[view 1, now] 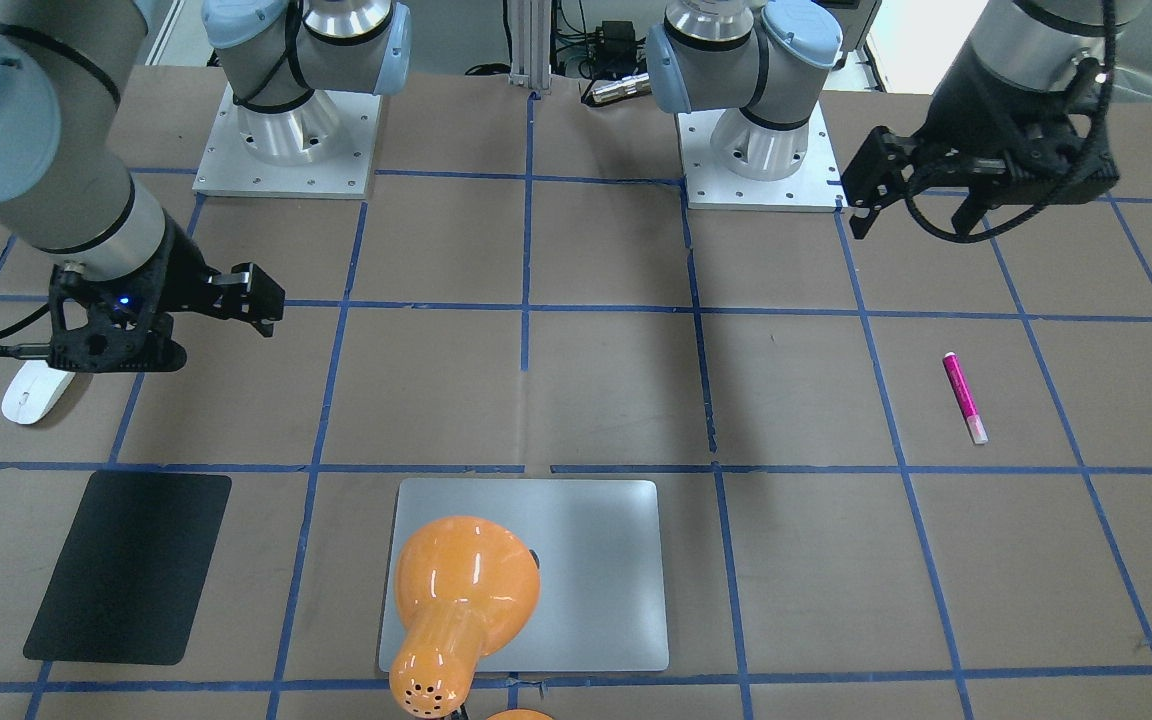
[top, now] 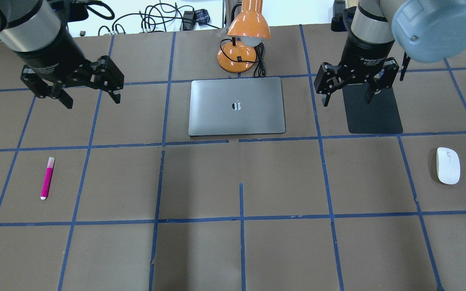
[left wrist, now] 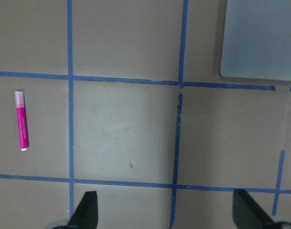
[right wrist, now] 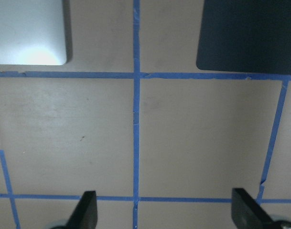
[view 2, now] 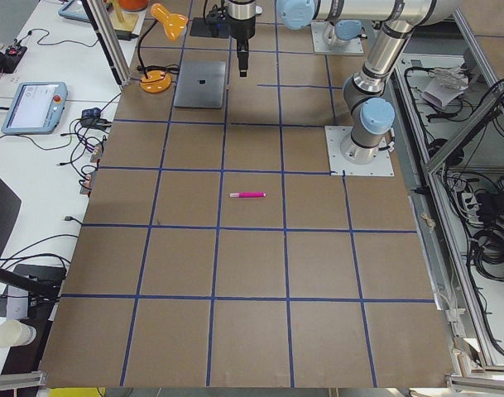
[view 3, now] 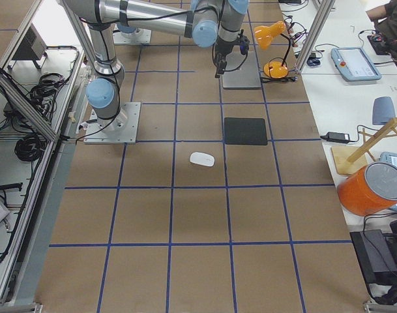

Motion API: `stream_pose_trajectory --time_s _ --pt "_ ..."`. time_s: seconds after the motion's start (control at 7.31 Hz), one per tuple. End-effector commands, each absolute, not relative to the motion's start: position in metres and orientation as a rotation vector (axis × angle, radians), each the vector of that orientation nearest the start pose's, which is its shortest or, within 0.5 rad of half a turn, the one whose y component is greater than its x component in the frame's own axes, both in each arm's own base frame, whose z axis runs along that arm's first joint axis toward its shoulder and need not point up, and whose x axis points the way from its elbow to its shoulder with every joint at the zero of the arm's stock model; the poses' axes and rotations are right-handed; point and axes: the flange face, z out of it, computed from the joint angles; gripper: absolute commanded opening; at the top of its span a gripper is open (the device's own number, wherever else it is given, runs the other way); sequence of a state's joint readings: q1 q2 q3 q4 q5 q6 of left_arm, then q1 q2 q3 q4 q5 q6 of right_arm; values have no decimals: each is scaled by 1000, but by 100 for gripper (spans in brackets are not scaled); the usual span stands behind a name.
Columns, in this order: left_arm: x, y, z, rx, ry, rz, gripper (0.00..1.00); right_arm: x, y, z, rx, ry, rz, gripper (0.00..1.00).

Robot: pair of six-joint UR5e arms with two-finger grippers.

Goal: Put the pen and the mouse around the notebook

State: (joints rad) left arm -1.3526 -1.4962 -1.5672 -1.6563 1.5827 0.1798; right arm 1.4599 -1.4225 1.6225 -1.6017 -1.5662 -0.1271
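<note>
The left gripper (top: 92, 98) hangs with its jaws spread and empty, and the right gripper (top: 346, 97) is likewise wide and bare. Seen from overhead, the pen (top: 47, 178) lies flat at about 7 o'clock from the left gripper, well apart, its long axis near 12-to-6. That arm is the nearer one. The mouse (top: 448, 165) sits at about 4 o'clock from the right gripper. The notebook (top: 237, 106) lies between both grippers, which probably hover well above the table. One pen, one mouse, one notebook.
</note>
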Motion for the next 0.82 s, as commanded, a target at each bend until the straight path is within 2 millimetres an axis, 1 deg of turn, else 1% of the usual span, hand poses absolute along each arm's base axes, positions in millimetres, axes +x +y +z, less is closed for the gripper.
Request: stream_pose_trajectory --time_s 0.0,0.14,0.27,0.41,0.55,0.68 --pt "36 -470 522 4 3131 4 100 -13 -529 324 38 3098 194 100" --pt "80 -465 519 95 3134 13 100 -53 -520 304 122 3110 164 100" --pt "144 -449 490 121 3179 72 99 -91 -503 285 161 3088 220 100" --pt "204 -425 436 64 3235 146 99 -123 -481 264 231 3053 279 100" --pt "226 -423 381 41 3198 75 99 -144 -472 254 213 3068 224 100" --pt "233 -420 321 165 3146 -14 99 -162 -468 245 200 3124 168 100"
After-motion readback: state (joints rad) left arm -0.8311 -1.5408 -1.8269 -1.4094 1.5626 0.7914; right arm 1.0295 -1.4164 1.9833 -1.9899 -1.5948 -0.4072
